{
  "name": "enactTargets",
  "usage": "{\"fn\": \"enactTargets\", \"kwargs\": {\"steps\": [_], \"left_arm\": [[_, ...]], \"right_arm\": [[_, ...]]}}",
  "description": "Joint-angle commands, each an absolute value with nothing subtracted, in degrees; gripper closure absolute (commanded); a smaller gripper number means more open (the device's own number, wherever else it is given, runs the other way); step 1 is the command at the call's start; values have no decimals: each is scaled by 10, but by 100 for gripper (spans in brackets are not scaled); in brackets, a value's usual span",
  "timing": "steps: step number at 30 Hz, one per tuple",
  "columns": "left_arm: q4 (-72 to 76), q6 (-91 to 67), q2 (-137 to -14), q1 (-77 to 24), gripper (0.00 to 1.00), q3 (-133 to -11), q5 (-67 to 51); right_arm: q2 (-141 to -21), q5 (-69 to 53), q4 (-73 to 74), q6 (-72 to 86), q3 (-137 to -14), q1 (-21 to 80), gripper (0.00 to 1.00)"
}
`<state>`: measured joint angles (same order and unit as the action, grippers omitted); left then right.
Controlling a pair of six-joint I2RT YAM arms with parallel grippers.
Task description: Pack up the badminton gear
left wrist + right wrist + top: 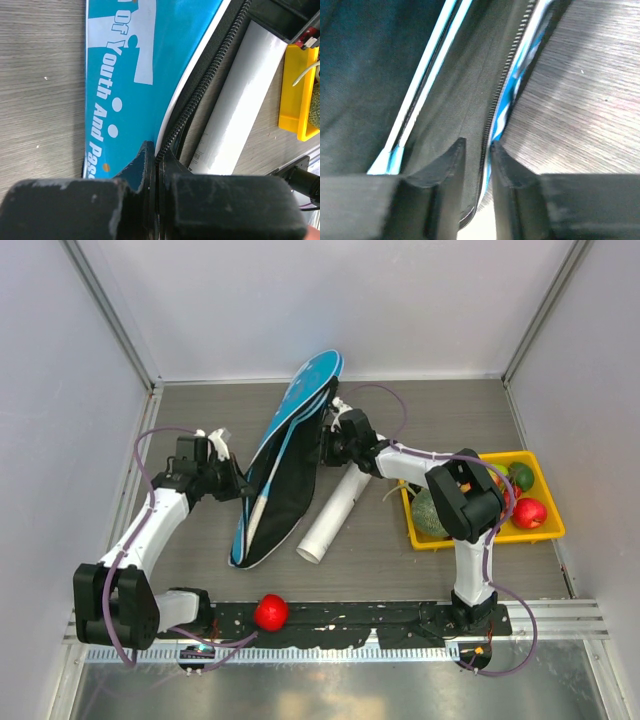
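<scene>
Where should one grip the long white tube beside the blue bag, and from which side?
Probably the near half of the long white tube, taken from above with fingers across its width. It lies flat, the large blue racket bag is close on its left, and the right arm covers its far end.

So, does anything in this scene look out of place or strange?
Yes, two things. The small red ball sits alone on the black rail between the arm bases, not on the table. The white tube lies loose on the table beside the open blue bag, not packed.
</scene>
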<state>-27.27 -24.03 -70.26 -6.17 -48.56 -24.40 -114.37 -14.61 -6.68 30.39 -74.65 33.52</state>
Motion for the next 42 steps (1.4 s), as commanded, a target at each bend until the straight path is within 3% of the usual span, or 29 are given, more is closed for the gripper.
{"fn": "enactTargets", "kwargs": {"steps": [1, 3, 9, 15, 21, 30, 37, 42], "left_arm": [[-242, -237, -701, -54, 100, -514, -253], [-231, -221, -698, -55, 99, -518, -269], [-202, -189, -718, -77, 86, -516, -358], [-194, -192, -768, -101, 53, -520, -411], [-189, -202, -785, -104, 46, -533, -389], [-170, -235, -840, -110, 48, -525, -338], [-192, -238, -870, -109, 50, -533, -281], [-205, -240, -874, -109, 51, -540, -257]], "right_arm": [[-1136, -184, -117, 337, -765, 336, 80], [-1125, -206, -146, 366, -759, 337, 88], [-1123, -230, -213, 460, -759, 338, 94], [-1136, -236, -231, 487, -768, 338, 95], [-1124, -231, -249, 490, -739, 337, 93], [-1129, -214, -309, 535, -679, 337, 42], [-1129, -210, -376, 569, -630, 331, 26], [-1141, -215, -390, 579, -634, 329, 23]]}}
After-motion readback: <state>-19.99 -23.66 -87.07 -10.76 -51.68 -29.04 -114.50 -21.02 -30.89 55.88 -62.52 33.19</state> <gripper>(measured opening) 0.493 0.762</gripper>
